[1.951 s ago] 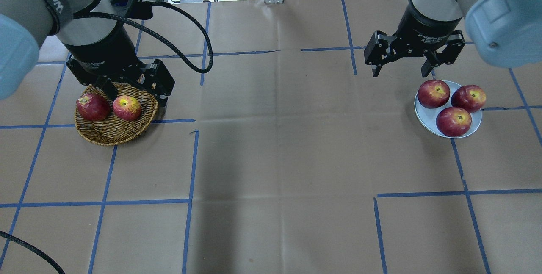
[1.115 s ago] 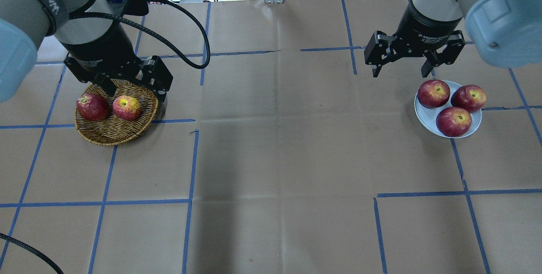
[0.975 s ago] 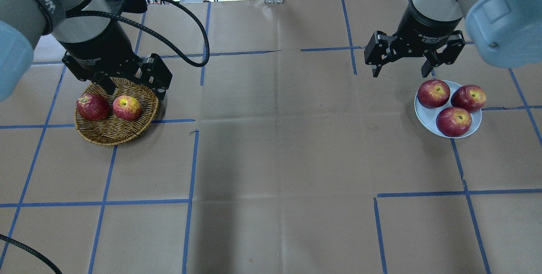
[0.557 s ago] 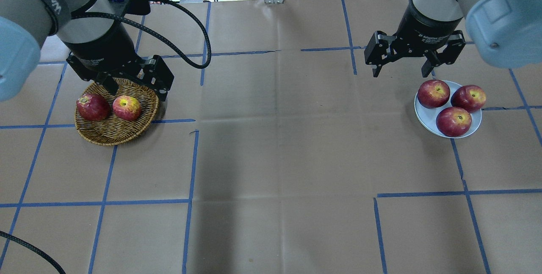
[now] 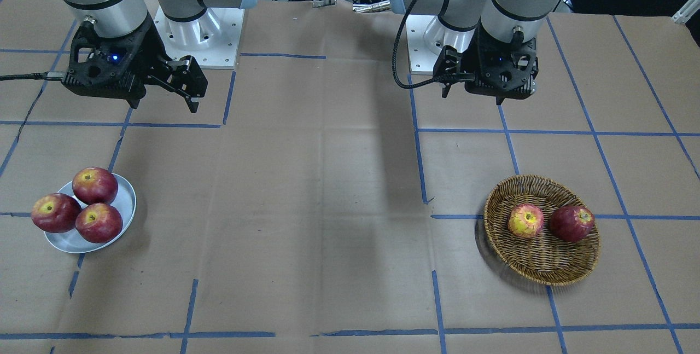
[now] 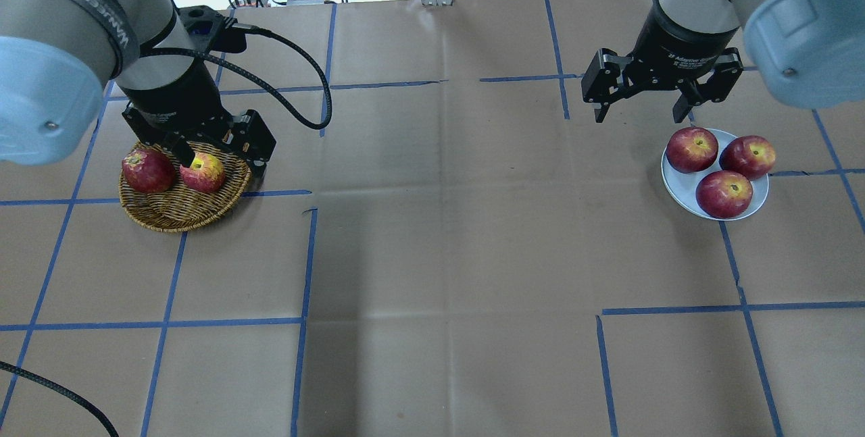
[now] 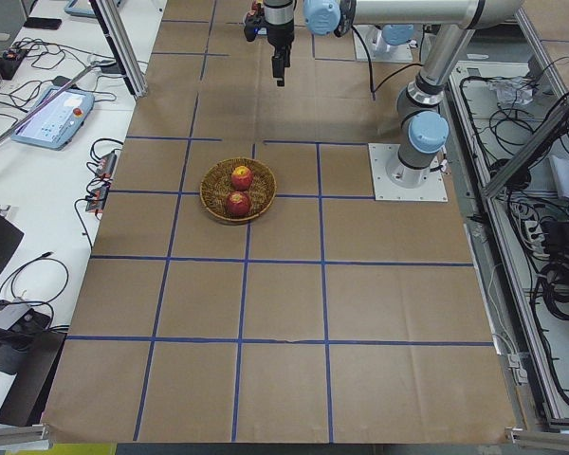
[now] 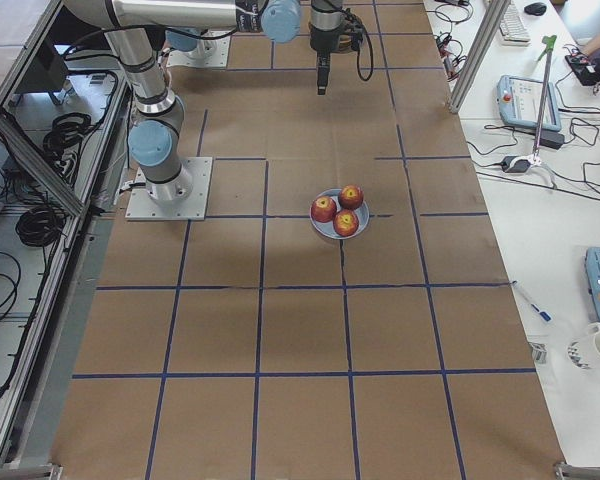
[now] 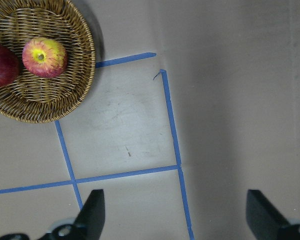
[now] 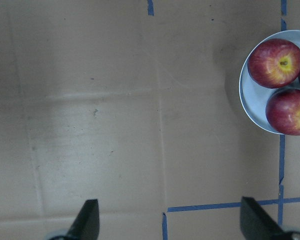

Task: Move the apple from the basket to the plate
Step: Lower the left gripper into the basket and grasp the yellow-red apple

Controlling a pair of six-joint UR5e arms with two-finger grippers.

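The pale yellow, red-streaked apple (image 6: pixel 203 172) (image 5: pixel 526 220) (image 9: pixel 44 56) lies in the wicker basket (image 6: pixel 169 217) (image 5: pixel 541 274) (image 9: pixel 85 60) (image 7: pixel 211 194), beside a dark red apple (image 6: pixel 147 170). My left gripper (image 6: pixel 219 157) (image 5: pixel 473 97) (image 9: pixel 175 220) is open and empty. It hangs high above the table on the robot's side of the basket, and the basket sits in the upper left corner of its wrist view. The silver plate (image 6: pixel 682 187) (image 5: pixel 128 201) (image 10: pixel 247 100) holds three dark red apples. My right gripper (image 6: pixel 638 116) (image 10: pixel 172 222) is open and empty, behind the plate.
Brown paper with a grid of blue tape (image 6: pixel 304 254) covers the table. A black cable (image 6: pixel 317 86) loops off the left wrist. The two arm bases (image 5: pixel 191 31) stand at the robot's edge. Desks with gear flank the table ends (image 7: pixel 47 114).
In the overhead view my left gripper has come down slightly, so one finger now overlaps the pale apple. It stays open. The right arm and all the apples are unmoved.
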